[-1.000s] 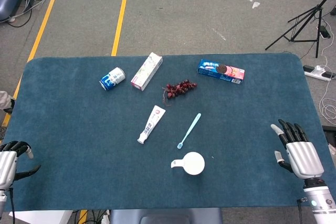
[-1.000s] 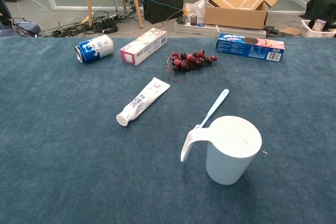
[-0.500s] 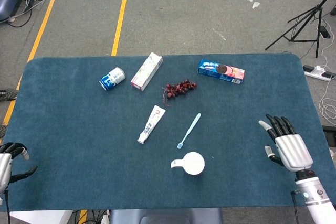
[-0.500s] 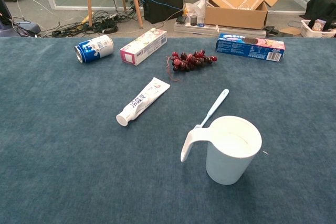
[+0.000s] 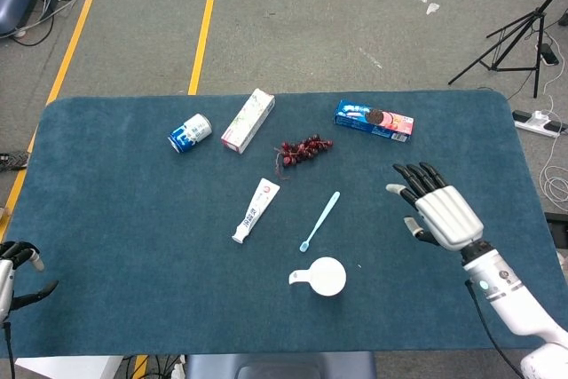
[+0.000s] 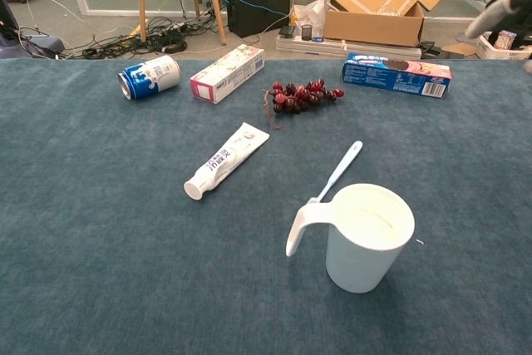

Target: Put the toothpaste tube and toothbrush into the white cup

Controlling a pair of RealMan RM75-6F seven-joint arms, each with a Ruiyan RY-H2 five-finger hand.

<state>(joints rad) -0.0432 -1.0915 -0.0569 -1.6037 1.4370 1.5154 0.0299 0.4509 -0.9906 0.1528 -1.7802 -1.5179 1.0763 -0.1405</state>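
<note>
Right hand [image 5: 441,215] hovers released, fingers apart, over the blue worktop [image 5: 124,219].
White toothpaste tube [image 5: 256,209] and light-blue toothbrush [image 5: 320,219] lie flat beside the white handled cup [image 5: 327,276]; left hand [image 5: 11,265] waits empty, fingers apart, at the edge.

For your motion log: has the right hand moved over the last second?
Yes. The right hand has moved left and farther in over the table, toward the toothbrush, fingers spread.

grey floor [image 5: 293,24], yellow tape line [image 5: 201,44], tripod [image 5: 519,37]
</note>
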